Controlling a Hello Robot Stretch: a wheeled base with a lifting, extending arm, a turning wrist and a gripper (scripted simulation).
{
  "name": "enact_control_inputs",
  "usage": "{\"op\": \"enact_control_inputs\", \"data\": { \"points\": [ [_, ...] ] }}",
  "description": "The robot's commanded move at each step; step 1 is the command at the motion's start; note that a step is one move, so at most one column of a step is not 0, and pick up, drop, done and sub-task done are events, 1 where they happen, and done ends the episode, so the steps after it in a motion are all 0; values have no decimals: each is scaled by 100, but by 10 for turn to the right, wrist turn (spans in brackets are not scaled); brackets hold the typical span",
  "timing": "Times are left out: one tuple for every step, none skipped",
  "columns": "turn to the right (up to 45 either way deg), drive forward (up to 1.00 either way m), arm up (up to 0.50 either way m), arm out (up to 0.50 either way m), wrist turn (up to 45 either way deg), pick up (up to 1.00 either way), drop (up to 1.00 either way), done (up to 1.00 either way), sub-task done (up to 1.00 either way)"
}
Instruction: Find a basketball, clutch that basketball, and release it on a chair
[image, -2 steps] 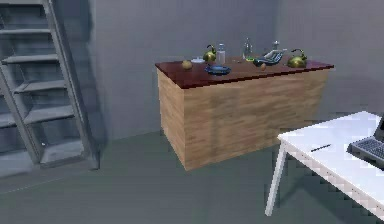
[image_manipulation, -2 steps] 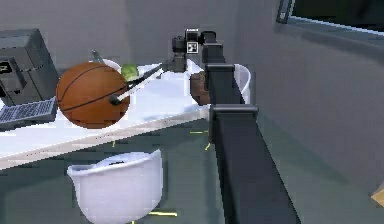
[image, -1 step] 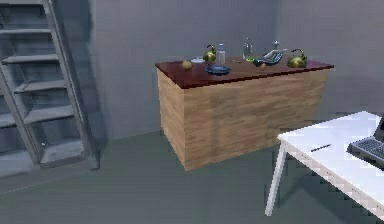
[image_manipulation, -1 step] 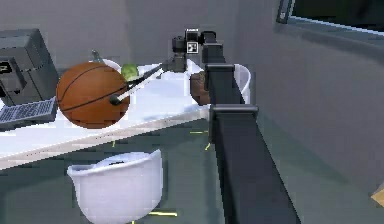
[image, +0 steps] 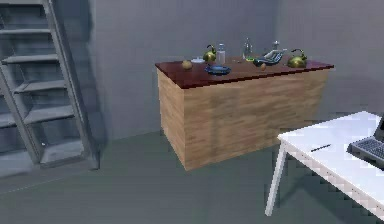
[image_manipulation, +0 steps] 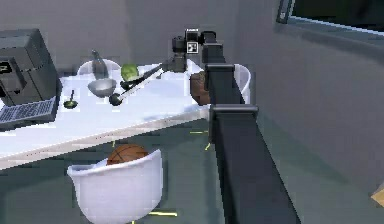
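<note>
Basketball (image_manipulation: 128, 155) — an orange-brown ball — is seen resting in the seat of a white chair (image_manipulation: 110, 192) just beside the white table (image_manipulation: 60, 135). The gripper (image_manipulation: 150, 76) is seen near a grey bowl (image_manipulation: 100, 87) on that table — its state, and whether anything is held, cannot be told.

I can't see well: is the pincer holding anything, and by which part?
It cannot be told. The pincer ends against the white table, with a green thing lying close by, so no hold can be made out.
</note>
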Motion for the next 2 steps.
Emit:
{"op": "enact_control_inputs", "data": {
  "points": [
    [0,0,0,-10,0,0,0,0,0],
    [0,0,0,0,0,0,0,100,0]
  ]
}}
